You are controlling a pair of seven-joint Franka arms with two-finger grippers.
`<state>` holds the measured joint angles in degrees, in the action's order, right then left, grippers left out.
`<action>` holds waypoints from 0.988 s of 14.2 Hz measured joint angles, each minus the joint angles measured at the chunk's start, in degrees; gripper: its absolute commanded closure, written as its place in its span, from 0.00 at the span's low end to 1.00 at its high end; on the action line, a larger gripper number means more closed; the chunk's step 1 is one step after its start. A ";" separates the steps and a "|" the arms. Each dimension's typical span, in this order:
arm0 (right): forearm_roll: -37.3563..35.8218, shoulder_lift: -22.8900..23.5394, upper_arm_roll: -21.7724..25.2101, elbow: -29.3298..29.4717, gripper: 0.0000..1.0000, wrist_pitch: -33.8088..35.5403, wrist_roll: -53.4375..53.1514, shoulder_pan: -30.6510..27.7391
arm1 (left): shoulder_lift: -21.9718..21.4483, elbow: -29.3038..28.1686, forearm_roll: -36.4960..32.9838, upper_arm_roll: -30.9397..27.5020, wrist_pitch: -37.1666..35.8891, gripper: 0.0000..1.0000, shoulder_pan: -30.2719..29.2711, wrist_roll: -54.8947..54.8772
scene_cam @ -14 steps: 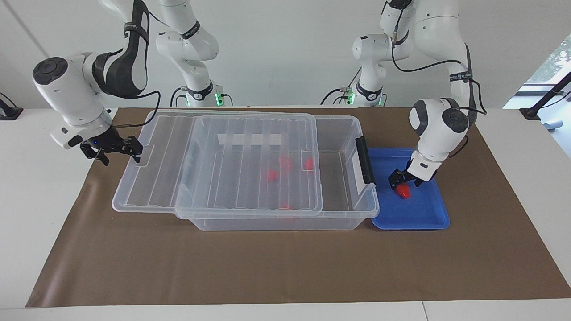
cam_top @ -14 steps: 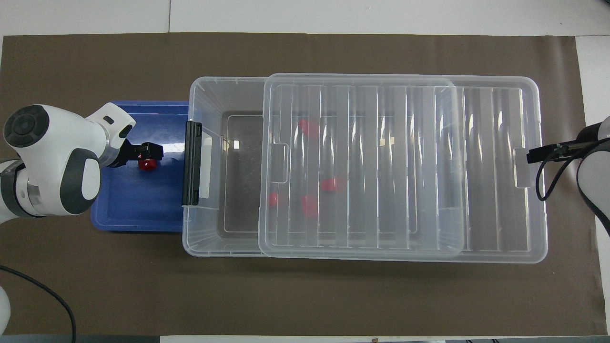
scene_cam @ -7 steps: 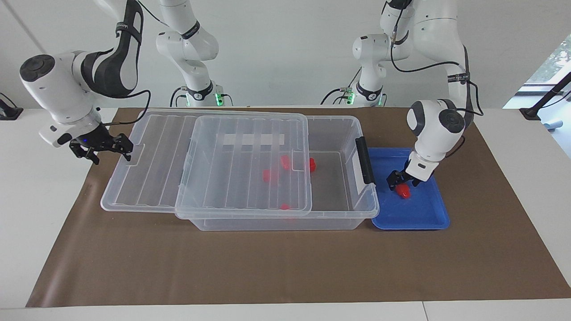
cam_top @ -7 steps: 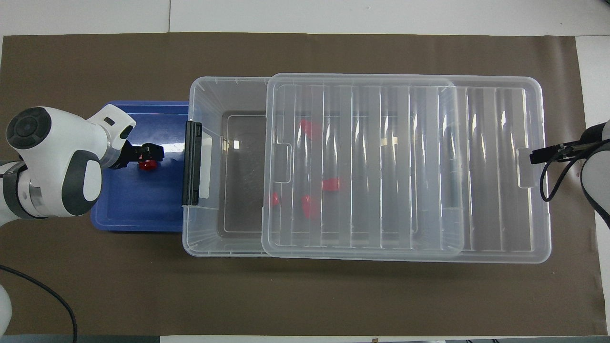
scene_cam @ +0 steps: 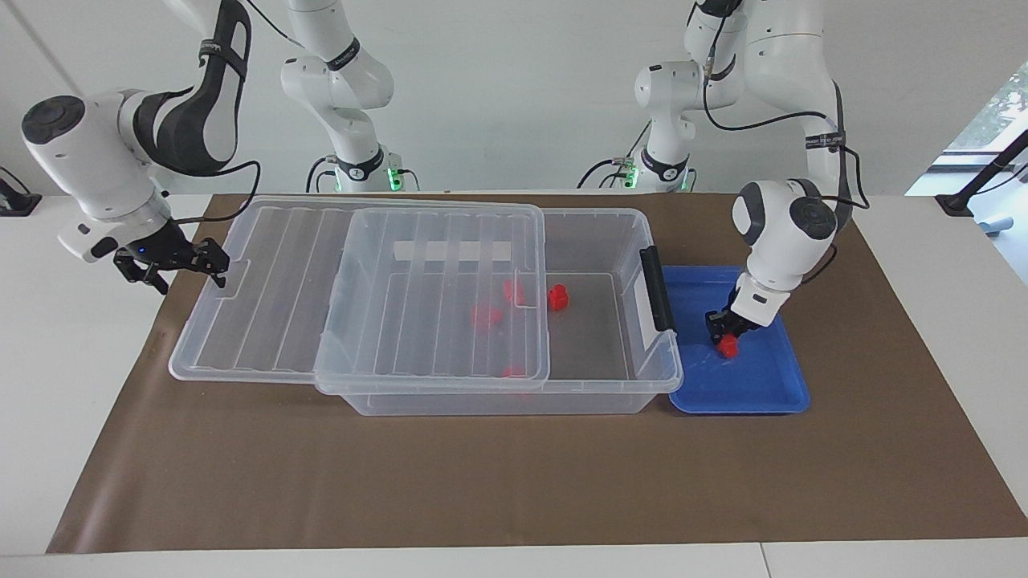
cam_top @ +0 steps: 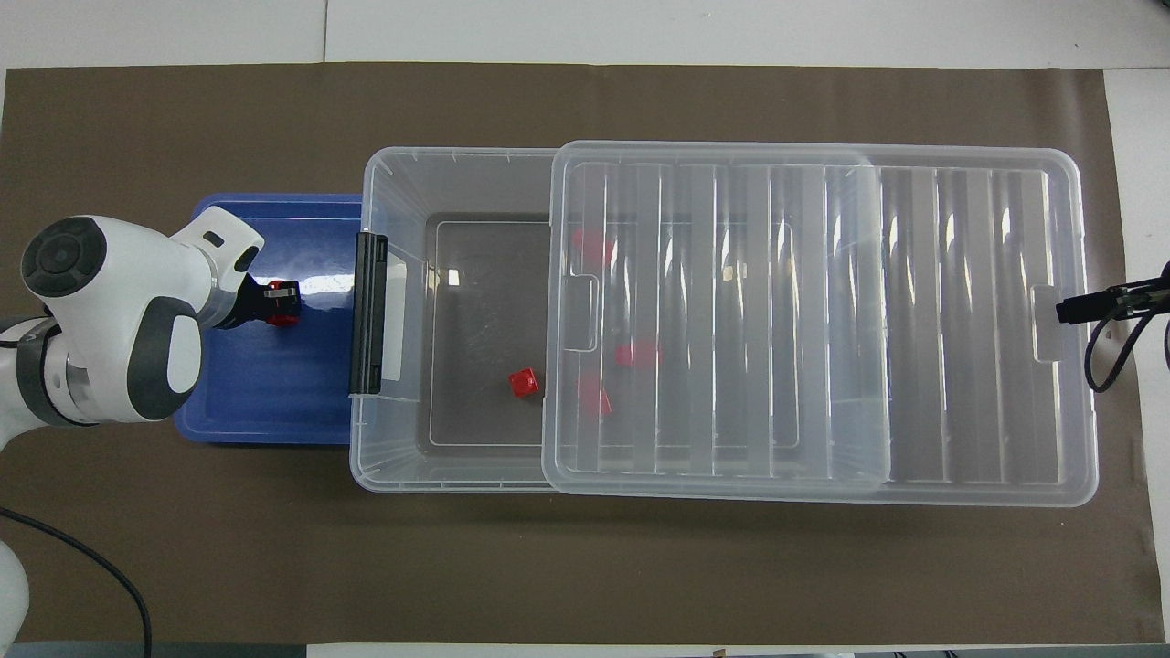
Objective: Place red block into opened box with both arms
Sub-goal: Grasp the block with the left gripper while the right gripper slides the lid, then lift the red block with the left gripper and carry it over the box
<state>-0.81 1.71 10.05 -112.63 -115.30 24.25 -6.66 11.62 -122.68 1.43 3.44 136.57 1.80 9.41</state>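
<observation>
My left gripper [scene_cam: 727,335] [cam_top: 277,302] is down in the blue tray [scene_cam: 763,389] [cam_top: 265,402], shut on a small red block [scene_cam: 729,348] [cam_top: 287,318] that still rests on the tray floor. The clear box [scene_cam: 642,381] [cam_top: 393,164] lies beside the tray, its black latch facing it. The ribbed lid [scene_cam: 434,241] [cam_top: 823,311] covers most of the box and overhangs the right arm's end. There my right gripper [scene_cam: 217,267] [cam_top: 1065,309] is open at the lid's end tab. The box holds several red pieces; one [scene_cam: 557,299] [cam_top: 524,382] lies uncovered.
A brown mat [scene_cam: 514,482] [cam_top: 585,567] covers the table under the box and tray. The uncovered part of the box is the end next to the tray. Cables hang from both arms.
My left gripper has shut on the red block in the tray. My right gripper has drawn the lid farther toward the right arm's end, uncovering more of the box and one red piece.
</observation>
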 measured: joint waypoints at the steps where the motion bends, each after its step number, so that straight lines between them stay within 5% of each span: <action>1: 0.00 0.00 -0.04 0.05 0.00 0.00 0.00 0.01 | -0.02 0.04 0.00 0.02 0.20 1.00 0.00 0.00; 5: 0.00 0.13 -0.54 2.11 0.00 1.17 -0.02 0.04 | -2.62 0.85 0.00 0.01 -0.22 1.00 0.01 0.00; 14: 0.02 -1.08 -7.83 7.07 0.00 7.66 -11.96 1.35 | -11.32 14.07 0.00 0.75 -19.42 1.00 3.69 -0.35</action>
<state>-0.78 0.63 2.22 -105.56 -107.65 12.29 -5.31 0.30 -108.61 1.43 4.19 117.15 5.50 9.06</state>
